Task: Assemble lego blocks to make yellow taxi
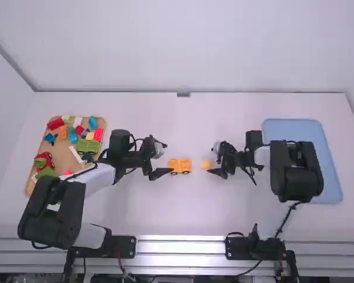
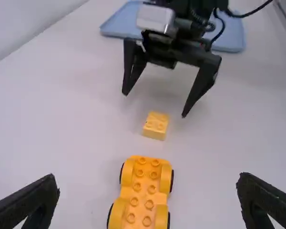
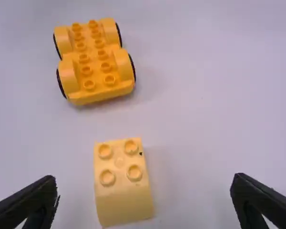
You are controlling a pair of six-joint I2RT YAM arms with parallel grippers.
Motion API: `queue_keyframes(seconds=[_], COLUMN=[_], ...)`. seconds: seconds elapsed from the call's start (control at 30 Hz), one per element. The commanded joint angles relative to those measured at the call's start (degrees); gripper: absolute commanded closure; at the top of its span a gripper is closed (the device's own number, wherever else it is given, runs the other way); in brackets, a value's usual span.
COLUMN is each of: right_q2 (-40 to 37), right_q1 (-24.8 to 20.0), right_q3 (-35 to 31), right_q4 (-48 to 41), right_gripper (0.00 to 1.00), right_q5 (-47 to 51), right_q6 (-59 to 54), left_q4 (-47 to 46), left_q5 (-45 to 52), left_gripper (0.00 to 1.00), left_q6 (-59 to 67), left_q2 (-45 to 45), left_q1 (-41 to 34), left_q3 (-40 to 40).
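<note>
A: Item one, the right gripper [image 3: 144, 186]; condition?

B: Released; its fingers stand wide apart and empty; one finger lies toward the high camera, the other away from it.

A: Item two, next outward?

B: One four-stud yellow block [image 3: 119, 164], studs up, on the white table [image 1: 183, 130]; it lies just off the fingertips, on the side toward the left arm; it looks somewhat closer to the finger on the high camera's side.

A: Item three; long axis?

B: One yellow wheeled chassis [image 3: 95, 67], studs up, beyond the block and apart from it; its long axis runs left to right, roughly in line with the block.

A: Nearer hand?

B: For the block, the right; the left gripper [image 2: 148, 183] is by the chassis's far end, likewise parted and empty.

A: Remarks?

B: By my judgement, the right gripper probably takes the block next; a small shift toward the high camera would centre it; closing off-centre may nudge or twist the block; seating it on the chassis remains to do.
</note>
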Motion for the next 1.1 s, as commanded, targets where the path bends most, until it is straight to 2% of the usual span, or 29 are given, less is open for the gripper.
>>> queue_keyframes(seconds=[0.0,0.2,0.4,0.47,0.67,0.8,0.97,1.07], right_q2=[1.92,5.73,9.07,9.07,9.05,9.03,7.10,4.59], right_q1=[-0.04,1.20,2.12,2.45,2.60,2.51,1.81,1.95], right_q3=[1.14,2.95,5.14,5.01,4.98,5.22,9.05,11.69], right_q4=[0.13,1.60,1.20,1.07,0.96,0.33,-11.17,-20.79], right_gripper=[0.06,0.07,0.17,0.27,0.67,0.70,0.75,0.76], right_q5=[-1.60,-2.29,-3.30,-2.97,-2.43,-3.10,-3.85,-3.54], right_q6=[-4.70,-4.94,-5.27,-5.73,-5.22,-4.85,-5.81,-12.35], left_q4=[-0.22,-0.28,-0.28,-0.22,-0.26,0.04,6.97,13.90], left_q5=[2.23,2.51,2.43,2.03,2.05,0.68,2.91,2.03], left_gripper=[0.01,0.01,0.01,0.01,0.01,0.01,0.01,0.01], left_q6=[0.98,0.15,-0.02,-0.74,0.17,1.86,1.88,1.90], left_q2=[0.39,0.46,0.50,0.50,1.27,4.55,14.64,20.98], left_q1=[-0.17,-0.17,-0.17,-0.17,-0.17,-0.20,-0.17,-0.24], left_q3=[0.35,0.35,0.35,0.35,0.35,0.24,0.44,0.42])
